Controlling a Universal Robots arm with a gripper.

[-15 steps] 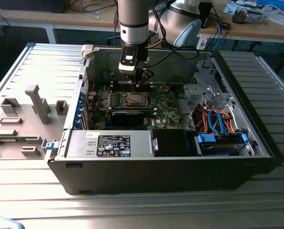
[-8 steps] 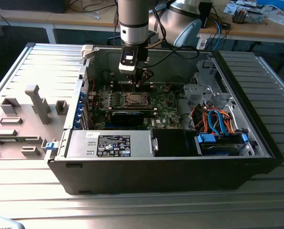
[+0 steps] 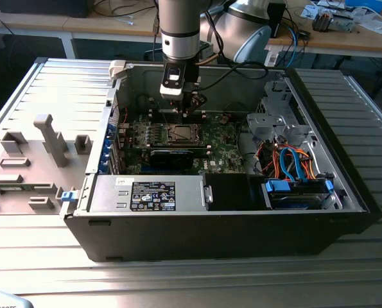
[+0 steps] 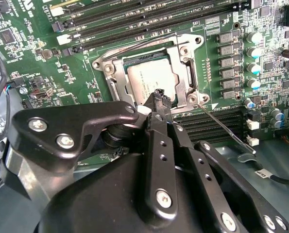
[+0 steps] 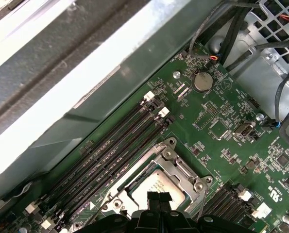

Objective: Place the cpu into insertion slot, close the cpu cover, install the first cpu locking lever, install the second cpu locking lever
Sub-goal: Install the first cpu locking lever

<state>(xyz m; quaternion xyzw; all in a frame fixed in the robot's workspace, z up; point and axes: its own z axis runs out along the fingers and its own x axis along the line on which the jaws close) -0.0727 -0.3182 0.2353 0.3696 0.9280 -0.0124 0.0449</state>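
Note:
The cpu lies flat in the insertion slot on the green motherboard, its dull silver top showing through the window of the cpu cover. The cover lies down over it. One thin wire locking lever sticks out slanted from the socket's corner. Another lever runs along the opposite edge. My gripper hovers just above the socket's edge, its black fingers pressed together and holding nothing. In the first wrist view the gripper sits over the cpu. The exterior view shows the gripper inside the open case.
Long memory slots flank the socket on both sides. A metal case wall rises close behind. A drive cage with orange and blue cables stands at the exterior view's right, a power supply in front. Grey fixtures stand outside the case.

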